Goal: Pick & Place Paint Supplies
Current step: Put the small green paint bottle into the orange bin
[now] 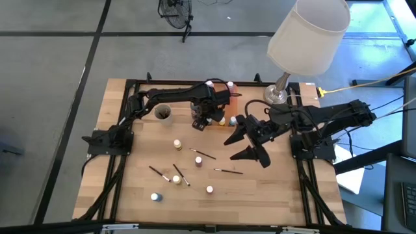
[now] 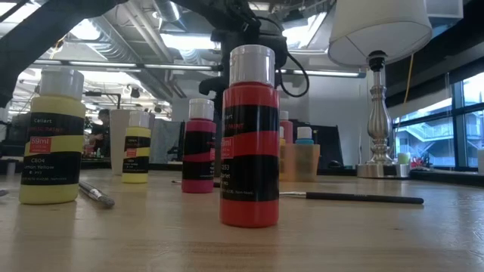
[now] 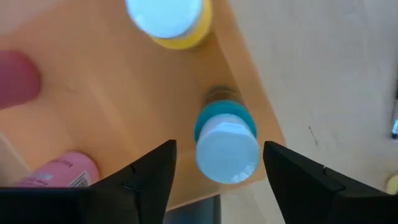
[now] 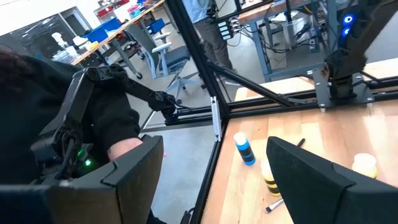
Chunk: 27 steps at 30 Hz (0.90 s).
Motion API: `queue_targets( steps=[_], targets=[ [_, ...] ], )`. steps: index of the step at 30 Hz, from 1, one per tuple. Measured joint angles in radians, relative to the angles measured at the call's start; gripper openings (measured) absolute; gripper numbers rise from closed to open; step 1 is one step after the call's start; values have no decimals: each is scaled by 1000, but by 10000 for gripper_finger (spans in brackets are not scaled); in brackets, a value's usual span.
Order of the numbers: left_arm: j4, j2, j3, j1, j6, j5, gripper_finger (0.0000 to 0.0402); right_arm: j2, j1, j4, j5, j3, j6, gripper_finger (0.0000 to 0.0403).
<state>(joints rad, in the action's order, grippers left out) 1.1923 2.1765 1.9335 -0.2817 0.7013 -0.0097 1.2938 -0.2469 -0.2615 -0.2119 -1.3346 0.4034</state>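
**Paint bottles on the desk, both arms above them**

Left gripper point(image 1: 207, 120) is at the top middle of the high view, over an orange tray point(image 3: 93, 93). Its jaws are open, one on each side of a blue bottle with a white cap point(image 3: 227, 146), and they do not touch it. The blue bottle stands in the tray near its edge. A yellow bottle point(image 3: 169, 18) stands near it in the same tray, and a pink bottle point(image 3: 59, 171) lies in the lower left of the left wrist view.

Right gripper point(image 1: 250, 140) is in the middle of the high view, just right of the left one. Its jaws are wide open and hold nothing.

Small bottles point(image 1: 177, 144) and thin dark brushes point(image 1: 203, 154) are spread over the lower middle of the desk point(image 1: 117, 195). In the low view, a red bottle point(image 2: 249, 136) stands in the middle, with a yellow one point(image 2: 51, 136) at the left.

A big lamp point(image 1: 305, 39) stands at the upper right of the desk.
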Motion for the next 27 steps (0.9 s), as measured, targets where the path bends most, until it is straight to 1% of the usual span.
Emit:
queue_targets(
  steps=[4, 8, 10, 14, 19, 27],
  targets=[
    [-16, -1, 0, 3, -34, -13, 255, 0, 19, 2, 2, 0, 1, 291],
    [-15, -1, 0, 14, -34, -78, 267, 0, 35, 4, 2, 0, 2, 291],
    [-11, -1, 5, 20, -34, -93, 270, 0, 41, 4, 2, 0, 2, 291],
    [-10, -2, 23, 29, -34, -104, 272, 0, 51, 4, -2, 0, 4, 291],
    [-4, -5, 27, 33, -34, -174, 272, 0, 66, 3, -19, 0, 4, 291],
    [11, -10, 27, 34, -35, -184, 270, 0, 81, -5, -33, 0, 0, 291]
  ],
)
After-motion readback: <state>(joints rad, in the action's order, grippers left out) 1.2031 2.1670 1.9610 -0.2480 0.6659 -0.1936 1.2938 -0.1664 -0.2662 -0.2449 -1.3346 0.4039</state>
